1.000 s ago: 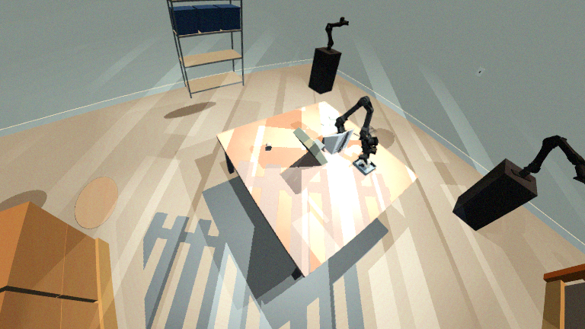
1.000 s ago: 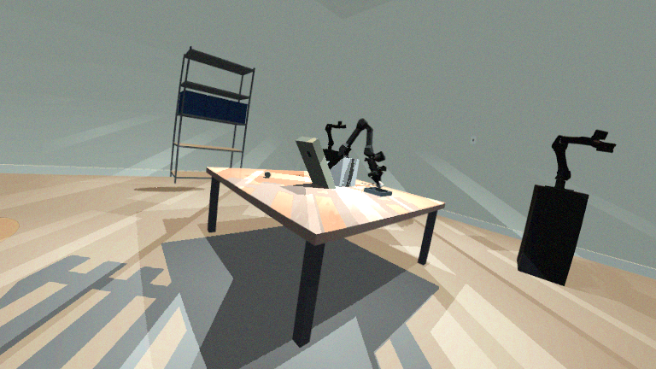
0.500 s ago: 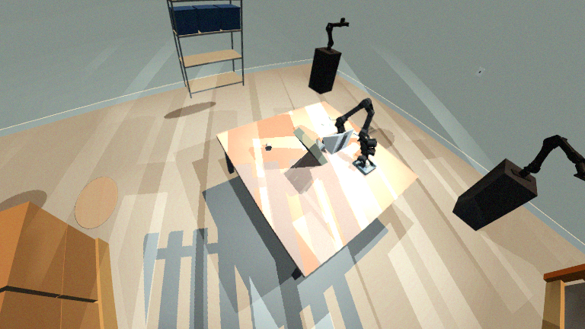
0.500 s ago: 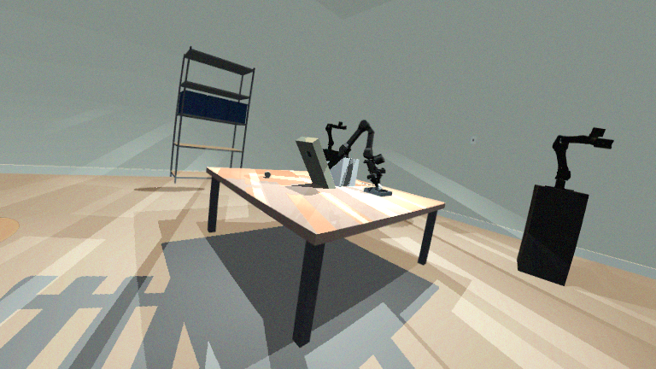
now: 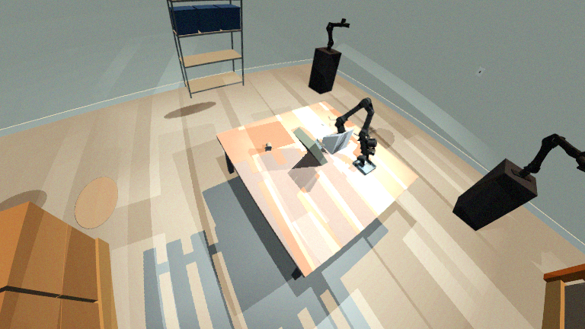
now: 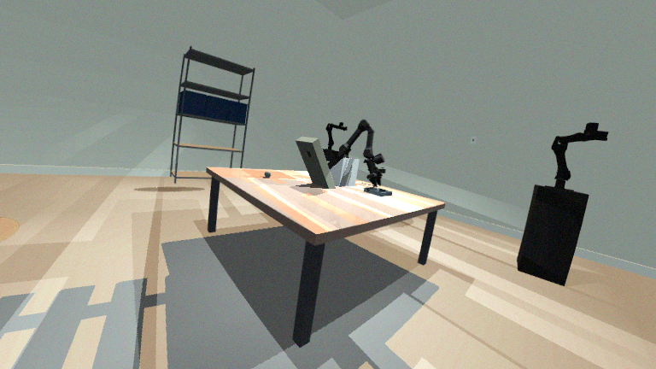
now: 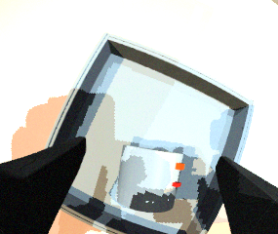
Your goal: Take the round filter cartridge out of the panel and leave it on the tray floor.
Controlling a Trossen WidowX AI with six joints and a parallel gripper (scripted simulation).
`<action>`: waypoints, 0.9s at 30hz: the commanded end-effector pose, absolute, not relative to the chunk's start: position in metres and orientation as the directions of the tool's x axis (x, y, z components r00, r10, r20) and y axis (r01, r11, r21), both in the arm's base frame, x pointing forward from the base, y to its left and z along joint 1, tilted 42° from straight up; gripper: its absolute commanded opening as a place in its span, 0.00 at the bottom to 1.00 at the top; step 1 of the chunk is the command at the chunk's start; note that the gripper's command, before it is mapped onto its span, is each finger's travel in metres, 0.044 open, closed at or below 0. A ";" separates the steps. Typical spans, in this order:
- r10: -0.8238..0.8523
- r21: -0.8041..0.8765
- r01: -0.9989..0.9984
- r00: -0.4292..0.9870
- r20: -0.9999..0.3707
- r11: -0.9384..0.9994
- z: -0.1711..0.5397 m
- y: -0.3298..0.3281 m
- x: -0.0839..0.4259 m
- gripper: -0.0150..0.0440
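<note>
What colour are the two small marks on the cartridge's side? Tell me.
One orange, one red; clearest in the wrist view.

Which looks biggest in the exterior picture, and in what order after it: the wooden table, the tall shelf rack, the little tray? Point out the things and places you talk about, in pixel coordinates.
1. Wooden table [image 5: 340,239] [image 6: 309,210]
2. Tall shelf rack [image 5: 242,49] [image 6: 215,61]
3. Little tray [image 5: 365,171] [image 6: 382,193] [image 7: 178,65]

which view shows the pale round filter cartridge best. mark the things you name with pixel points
The wrist view: the pale round filter cartridge [image 7: 148,175] shows there large, with its orange and red marks, inside the square blue-grey tray [image 7: 178,68] [image 5: 369,170] [image 6: 385,194]. In the top and exterior views the black gripper [image 5: 361,162] [image 6: 375,184] is over the tray and the cartridge cannot be made out.
</note>
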State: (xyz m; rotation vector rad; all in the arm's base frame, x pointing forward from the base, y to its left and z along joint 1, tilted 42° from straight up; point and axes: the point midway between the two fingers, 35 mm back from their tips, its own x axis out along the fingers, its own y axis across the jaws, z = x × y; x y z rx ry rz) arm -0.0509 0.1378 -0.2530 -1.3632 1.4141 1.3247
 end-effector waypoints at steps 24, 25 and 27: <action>-0.183 0.173 -0.979 -0.153 -0.971 -0.104 -0.214 0.177 -0.049 1.00; -0.183 0.173 -0.979 -0.153 -0.971 -0.104 -0.214 0.177 -0.049 1.00; -0.183 0.173 -0.979 -0.153 -0.971 -0.104 -0.214 0.177 -0.049 1.00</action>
